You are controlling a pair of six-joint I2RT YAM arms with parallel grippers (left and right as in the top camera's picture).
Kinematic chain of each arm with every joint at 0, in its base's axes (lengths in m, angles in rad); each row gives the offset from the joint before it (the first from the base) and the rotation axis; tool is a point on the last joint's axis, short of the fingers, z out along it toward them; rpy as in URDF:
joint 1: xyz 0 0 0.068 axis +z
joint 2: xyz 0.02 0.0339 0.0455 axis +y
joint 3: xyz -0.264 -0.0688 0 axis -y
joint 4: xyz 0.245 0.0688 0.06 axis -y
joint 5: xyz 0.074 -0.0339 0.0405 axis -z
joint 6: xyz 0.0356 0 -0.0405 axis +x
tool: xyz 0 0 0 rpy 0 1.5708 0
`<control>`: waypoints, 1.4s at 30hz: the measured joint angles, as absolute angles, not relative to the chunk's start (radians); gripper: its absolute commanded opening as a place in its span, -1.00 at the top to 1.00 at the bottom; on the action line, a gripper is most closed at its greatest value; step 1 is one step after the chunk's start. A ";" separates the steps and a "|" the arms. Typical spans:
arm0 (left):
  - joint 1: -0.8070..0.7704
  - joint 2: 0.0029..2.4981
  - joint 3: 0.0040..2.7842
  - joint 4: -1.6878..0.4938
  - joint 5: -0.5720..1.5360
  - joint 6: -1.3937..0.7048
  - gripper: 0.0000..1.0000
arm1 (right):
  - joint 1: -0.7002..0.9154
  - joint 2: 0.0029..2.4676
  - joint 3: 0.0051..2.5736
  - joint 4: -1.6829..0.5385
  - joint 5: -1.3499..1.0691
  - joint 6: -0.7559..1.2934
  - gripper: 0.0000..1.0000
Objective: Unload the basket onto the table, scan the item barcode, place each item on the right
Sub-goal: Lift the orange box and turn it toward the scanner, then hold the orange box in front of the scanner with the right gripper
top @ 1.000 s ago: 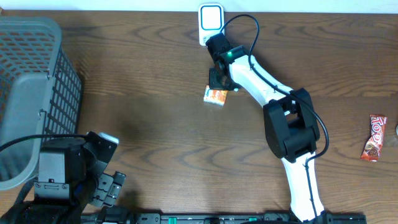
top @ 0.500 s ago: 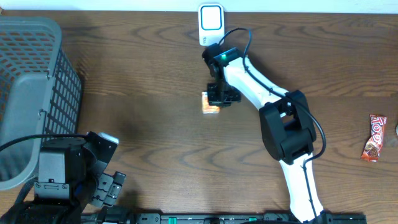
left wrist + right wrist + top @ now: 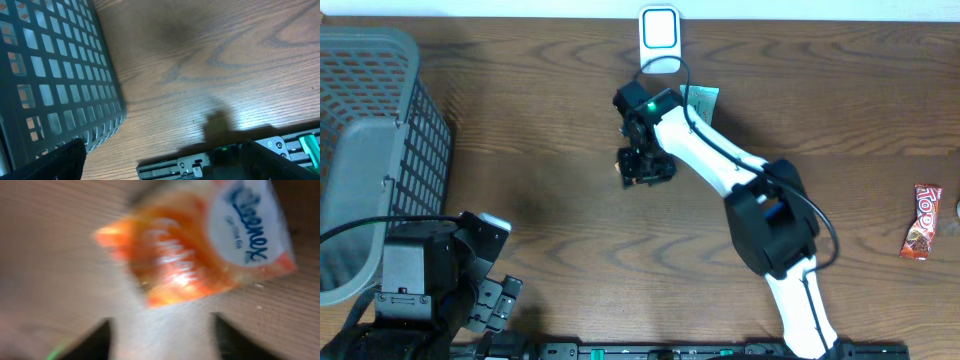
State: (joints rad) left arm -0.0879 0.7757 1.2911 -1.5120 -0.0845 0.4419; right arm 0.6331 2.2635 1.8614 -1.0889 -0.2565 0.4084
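Note:
The item is an orange and white Kleenex tissue packet (image 3: 195, 250). It lies blurred on the wood just past my right gripper (image 3: 162, 340), whose dark fingers stand apart with nothing between them. From overhead that right gripper (image 3: 645, 167) hovers over the packet (image 3: 624, 173), of which only an orange sliver shows. The white barcode scanner (image 3: 660, 32) stands at the table's far edge, behind the right arm. My left gripper (image 3: 160, 165) is open and empty near the front left, beside the basket.
A grey mesh basket (image 3: 380, 130) fills the left side, close to the left arm (image 3: 430, 280). A pale green packet (image 3: 701, 99) lies partly under the right arm. A red candy bar (image 3: 921, 221) lies at the far right.
The right arm swung left and away from the scanner, carrying the packet. Its jaws went from shut to open, and the packet now sits ahead of the fingers. The left arm stayed still.

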 measured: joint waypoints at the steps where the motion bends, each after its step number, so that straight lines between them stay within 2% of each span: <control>1: -0.088 0.776 1.291 -1.512 -0.084 0.442 -0.96 | 0.636 2.238 1.861 -1.077 -0.253 0.396 -0.98; 8: -0.088 0.776 1.291 -1.512 -0.084 0.442 -0.96 | 0.639 2.127 1.870 -1.004 -0.138 0.235 -0.98; 18: -0.088 0.776 1.291 -1.512 -0.084 0.442 -0.96 | 0.639 2.267 1.869 -0.964 -0.050 0.020 -0.99; 28: -0.088 0.776 1.291 -1.512 -0.084 0.442 -0.95 | 0.639 2.295 1.868 -0.915 -0.028 -0.041 -0.99; 42: -0.088 0.776 1.291 -1.512 -0.084 0.442 -0.96 | 0.659 2.340 1.869 -0.959 -0.008 -0.076 -0.98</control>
State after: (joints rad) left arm -0.0879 0.7761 1.2911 -1.5120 -0.0845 0.4423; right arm 0.6594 2.3402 1.8687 -0.9588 -0.0082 -0.0765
